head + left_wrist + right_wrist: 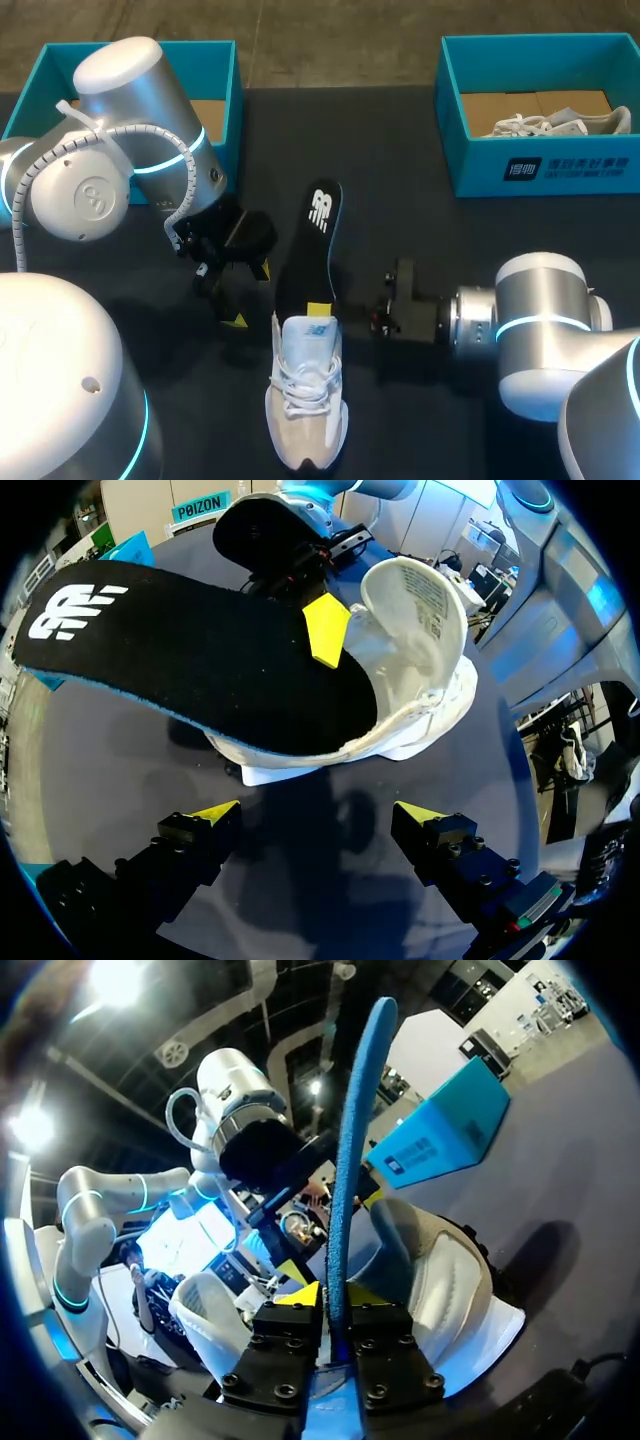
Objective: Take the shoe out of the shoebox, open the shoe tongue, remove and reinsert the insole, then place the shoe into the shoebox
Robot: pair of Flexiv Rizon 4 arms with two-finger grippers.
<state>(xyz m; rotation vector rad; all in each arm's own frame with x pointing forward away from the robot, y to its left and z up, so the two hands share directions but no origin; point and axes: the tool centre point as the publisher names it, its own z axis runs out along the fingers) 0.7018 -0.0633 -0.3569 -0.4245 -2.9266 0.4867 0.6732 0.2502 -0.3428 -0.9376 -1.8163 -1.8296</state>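
1. Shoe (305, 400): white and grey, sole down on the table (430, 420), toe toward the robot, outside both boxes.
2. Tongue (415, 600): lifted upright, printed inner face showing.
3. Insole (312, 245): black, white logo at the heel end. Front end tucked into the shoe's opening, the rest sticking out behind the heel and raised off the table.
4. Right gripper (320, 311): in from the shoe's right, fingers clamped on the insole just at the shoe's collar. Insole edge-on between the fingers in the right wrist view.
5. Left gripper (250, 295): just left of the insole, low over the table, fingers spread wide, nothing between them, touching neither shoe nor insole.
6. Left box (222, 90): teal, at the far left, partly hidden behind the left arm.
7. Right box (530, 170): teal, at the far right, well apart from the shoe, with a second shoe (545, 122) lying inside.
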